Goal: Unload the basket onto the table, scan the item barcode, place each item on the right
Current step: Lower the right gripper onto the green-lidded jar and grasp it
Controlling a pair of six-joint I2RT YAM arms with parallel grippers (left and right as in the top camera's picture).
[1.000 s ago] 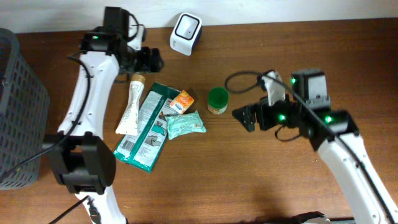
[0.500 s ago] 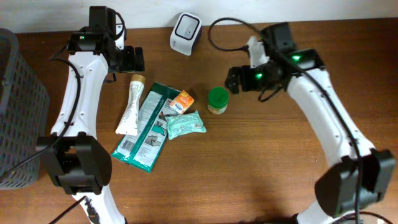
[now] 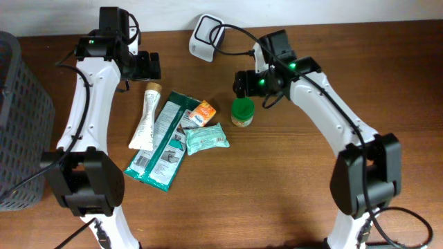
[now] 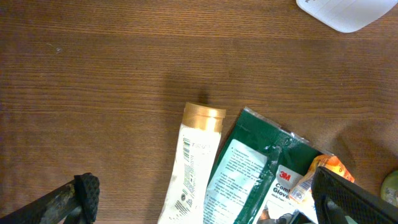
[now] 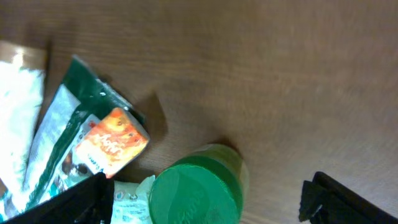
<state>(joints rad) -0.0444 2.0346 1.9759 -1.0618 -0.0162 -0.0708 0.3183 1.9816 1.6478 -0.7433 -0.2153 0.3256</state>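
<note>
A jar with a green lid (image 3: 242, 111) stands upright right of a pile of items: a white tube (image 3: 145, 116), a green glove pack (image 3: 165, 142), an orange packet (image 3: 203, 112) and a teal packet (image 3: 207, 138). The white scanner (image 3: 206, 28) sits at the back edge. My right gripper (image 3: 242, 86) hovers just behind the jar. In the right wrist view it (image 5: 208, 202) is open, its fingers either side of the jar (image 5: 196, 190) with gaps. My left gripper (image 3: 147, 66) is open above the tube's cap (image 4: 204, 116), holding nothing.
A dark mesh basket (image 3: 21, 117) stands at the left edge of the wooden table (image 3: 291, 194). The scanner's corner (image 4: 348, 12) shows at the top right of the left wrist view. A black cable (image 3: 239, 38) loops from the right arm near the scanner.
My right arm has swung from the right side of the table back and left, ending over the green-lidded jar, jaws slightly narrower. The left arm shifted a little left early, then held.
</note>
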